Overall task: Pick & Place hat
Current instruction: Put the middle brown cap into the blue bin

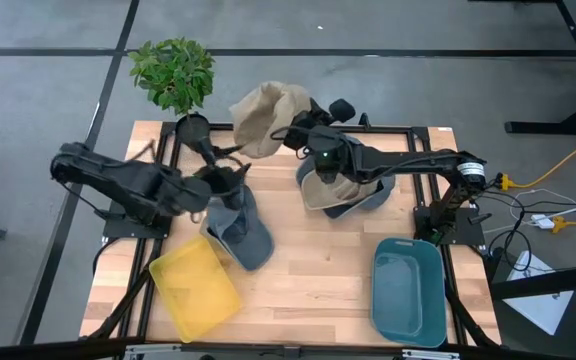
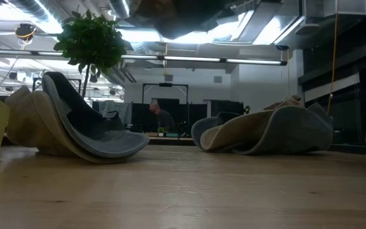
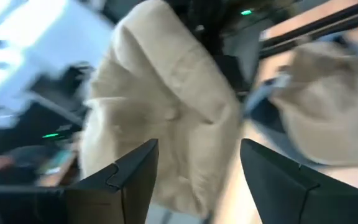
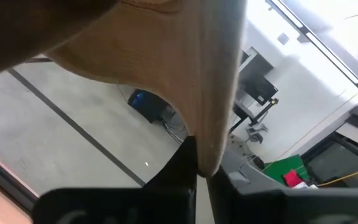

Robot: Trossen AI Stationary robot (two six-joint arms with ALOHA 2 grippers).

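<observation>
Right end effector (image 1: 290, 132) pinched shut on the edge of a floppy beige fabric hat (image 1: 266, 117), lifted clear of the wooden bench (image 1: 318, 270) near its far edge, beside the small green potted plant (image 1: 174, 72). The right wrist view shows the cloth rim clamped between the fingers, the rest of the hat draping loosely; an edge grip looks chosen because soft fabric gives nothing firmer to hold.

Left end effector (image 1: 230, 178) held wide, nothing between its fingers. Its wrist view looks straight at the hanging beige hat (image 3: 166, 106), fingers (image 3: 126, 180) framing the cloth. Judgement: the hat is being presented in the air for a handover or a second grip, the left arm lined up to take it.

On the bench: a grey-blue soft hat (image 1: 240, 232) lying near the yellow plastic bin (image 1: 194, 289), and a grey and beige hat pile (image 1: 340, 192) under the right arm. A teal plastic bin (image 1: 409, 292) sits at the near right, nothing visible inside. Bins probably serve as drop targets; which one suits the beige hat cannot be told.
</observation>
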